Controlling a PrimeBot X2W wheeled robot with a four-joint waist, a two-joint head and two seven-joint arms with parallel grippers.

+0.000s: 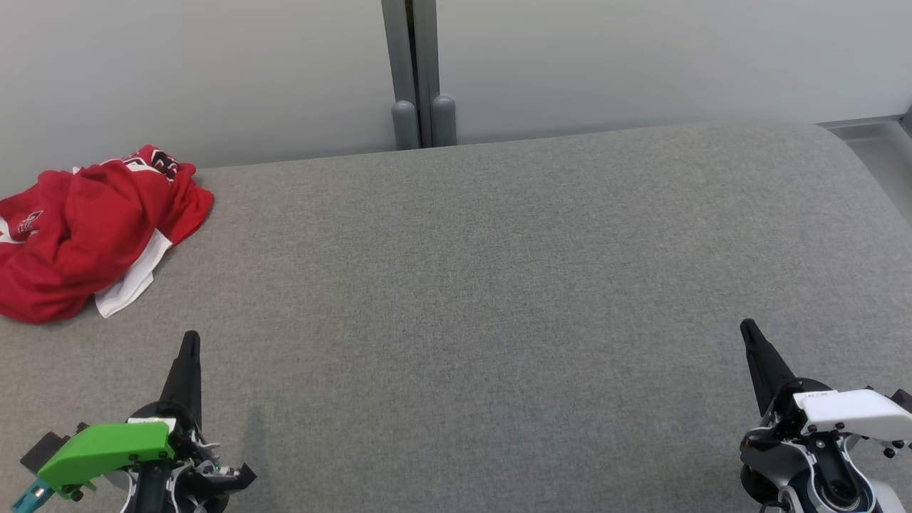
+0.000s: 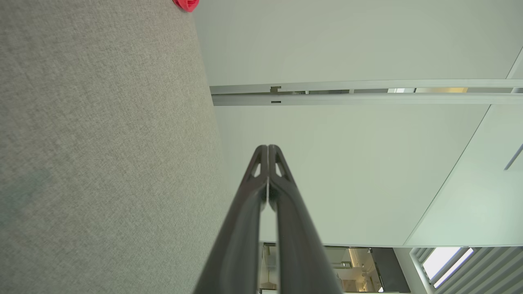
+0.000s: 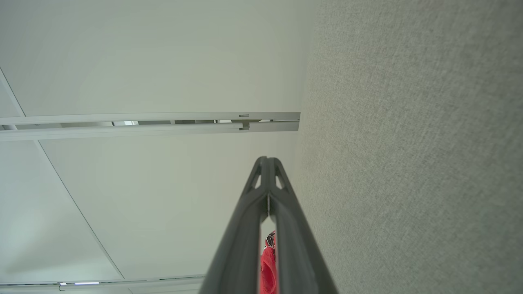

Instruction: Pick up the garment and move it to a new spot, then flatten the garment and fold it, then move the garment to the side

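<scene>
First, garment (image 1: 85,231): lay crumpled in a loose red heap with white trim and dark-and-white lettering at the far left of the cushion. Its left part was cut off by the head view's edge.
Cushion (image 1: 470,285): a broad grey woven surface that ran across the head view, rounded at its far right corner.
Left gripper (image 1: 190,340): clenched, its two dark fingers pressed tip to tip and grasping nothing. It sat at the near left with fingers pointing away from the robot, near the garment but apart from it.
Left wrist view: the closed fingers (image 2: 245,212) rose beside the cushion's weave, and a small scrap of the red garment showed at the top edge.
Right gripper (image 1: 748,329): clenched the same way and grasping nothing, at the near right, well apart from the garment.
Right wrist view: a sliver of the red garment showed through the slit low between the finger shanks, far beyond them.
Green cover (image 1: 107,449): sat on the left wrist.
White cover (image 1: 855,410): sat on the right wrist.
Wall (image 1: 641,57): pale panels stood behind the cushion.
Grey post (image 1: 417,64): stood upright between the panels, with two rounded stubs at its foot.
</scene>
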